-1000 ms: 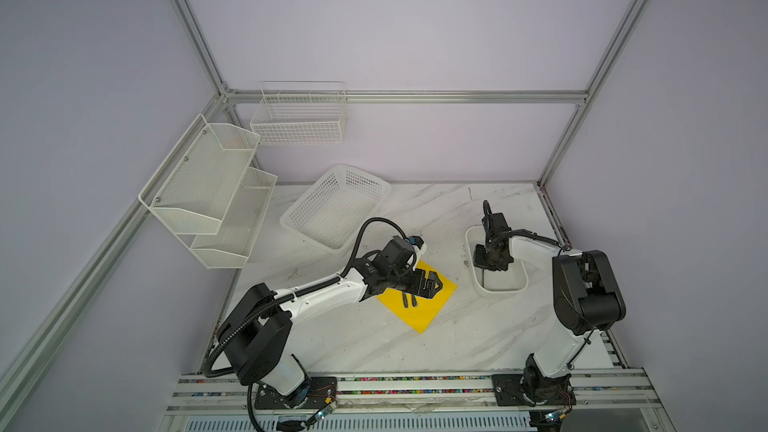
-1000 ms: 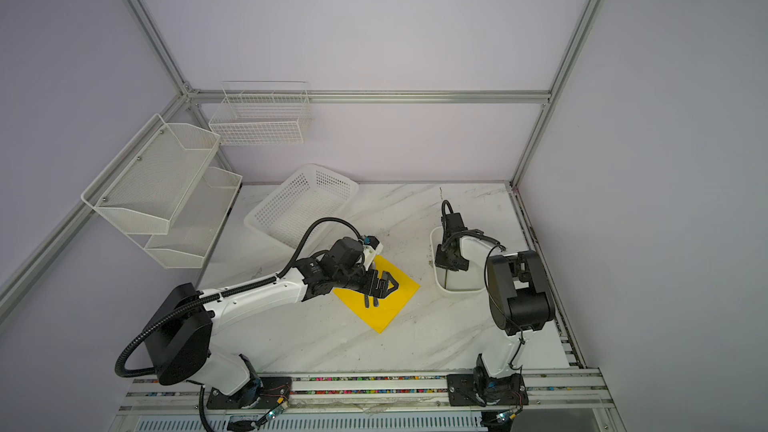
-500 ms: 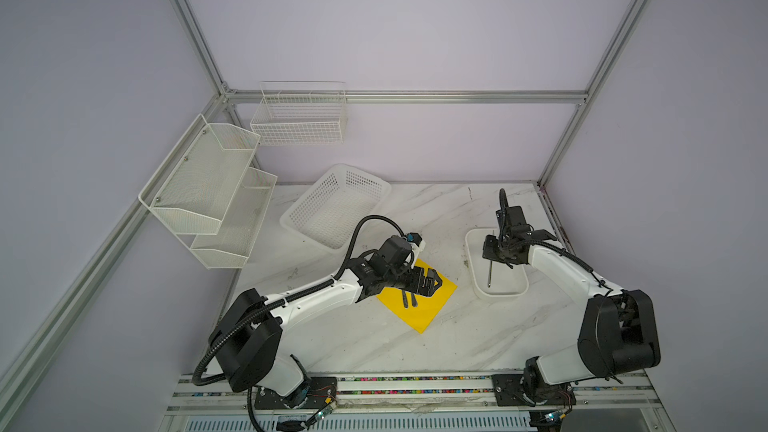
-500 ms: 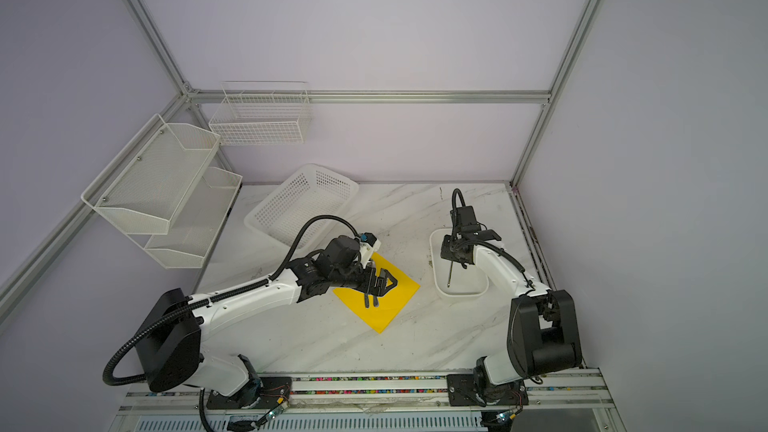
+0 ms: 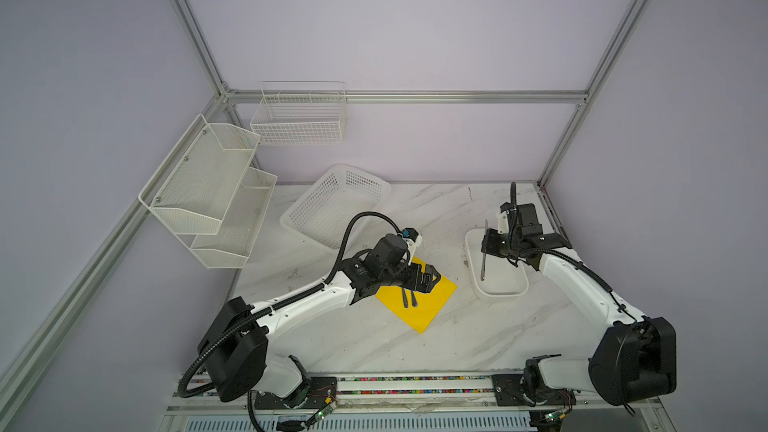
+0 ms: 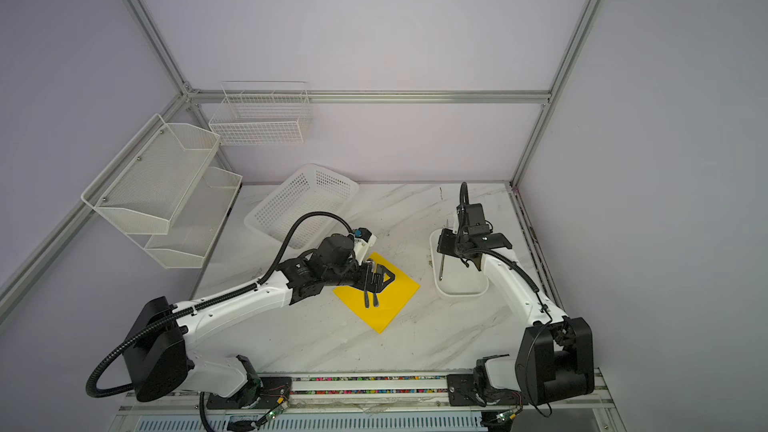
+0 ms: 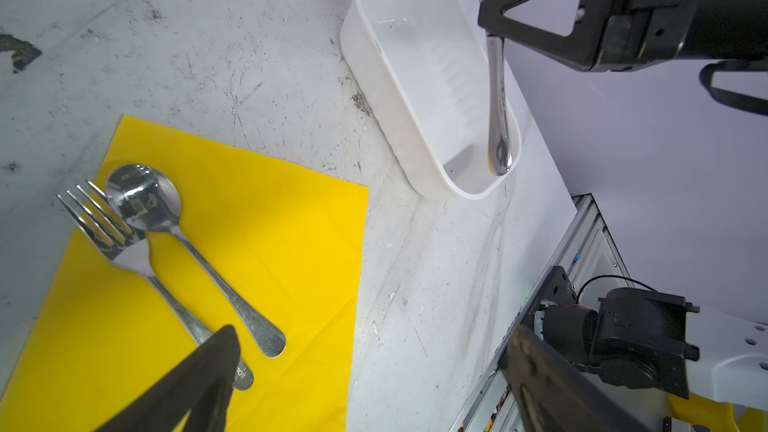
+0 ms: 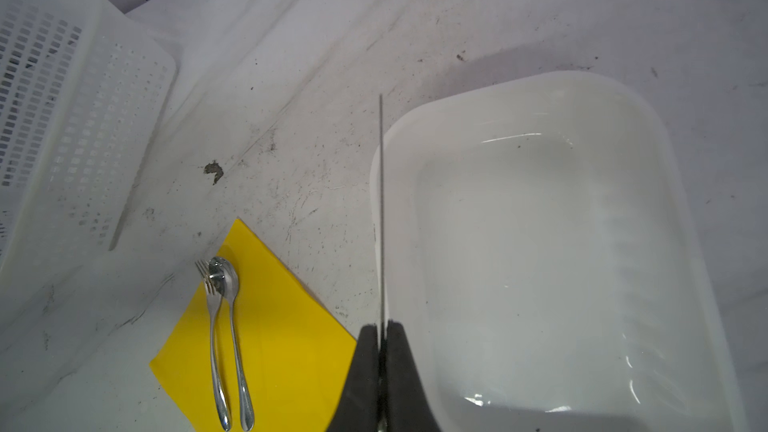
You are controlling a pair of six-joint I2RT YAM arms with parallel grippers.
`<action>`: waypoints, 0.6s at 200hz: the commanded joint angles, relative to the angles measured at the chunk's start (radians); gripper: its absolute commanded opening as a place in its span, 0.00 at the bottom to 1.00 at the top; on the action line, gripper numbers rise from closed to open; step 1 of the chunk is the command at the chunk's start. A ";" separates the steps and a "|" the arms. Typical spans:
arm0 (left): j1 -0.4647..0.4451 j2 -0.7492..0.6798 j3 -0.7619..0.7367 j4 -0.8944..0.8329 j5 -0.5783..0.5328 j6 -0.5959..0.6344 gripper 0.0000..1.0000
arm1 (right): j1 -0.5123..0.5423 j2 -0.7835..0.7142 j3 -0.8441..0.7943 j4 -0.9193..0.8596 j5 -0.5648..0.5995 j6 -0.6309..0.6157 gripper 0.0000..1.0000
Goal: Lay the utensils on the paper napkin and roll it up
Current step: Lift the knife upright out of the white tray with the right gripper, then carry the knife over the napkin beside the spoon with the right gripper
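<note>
The yellow paper napkin (image 5: 419,305) (image 6: 386,305) lies on the marble table with a fork (image 7: 129,251) (image 8: 214,326) and a spoon (image 7: 143,197) (image 8: 232,305) side by side on it. My left gripper (image 5: 432,278) (image 7: 374,340) hovers open over their handles, holding nothing. My right gripper (image 5: 485,245) (image 8: 381,330) is shut on the knife (image 5: 483,268) (image 6: 441,268) (image 7: 498,97) (image 8: 381,201). The knife hangs over the white tray (image 5: 500,293) (image 8: 519,89), its handle end held up clear of the tray.
A white perforated basket (image 5: 336,205) (image 8: 62,118) stands behind the napkin at the back left. Mesh shelves (image 5: 208,189) and a wire basket (image 5: 299,118) hang on the walls. The tray (image 6: 461,292) holds nothing.
The right arm has swung outward and stretched out, carrying the knife up over the tray. The left arm has barely moved.
</note>
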 commanded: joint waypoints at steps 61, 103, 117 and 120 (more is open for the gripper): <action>0.005 -0.095 -0.074 0.104 -0.054 0.009 1.00 | 0.015 -0.058 -0.008 0.050 -0.188 0.089 0.00; 0.008 -0.081 -0.050 0.120 -0.071 -0.010 1.00 | 0.037 -0.110 -0.031 0.046 -0.220 0.107 0.00; 0.008 -0.083 -0.053 0.128 -0.074 -0.022 1.00 | 0.046 -0.119 -0.041 0.044 -0.227 0.109 0.00; 0.009 -0.085 -0.054 0.130 -0.075 -0.024 1.00 | 0.046 -0.120 -0.041 0.043 -0.228 0.109 0.00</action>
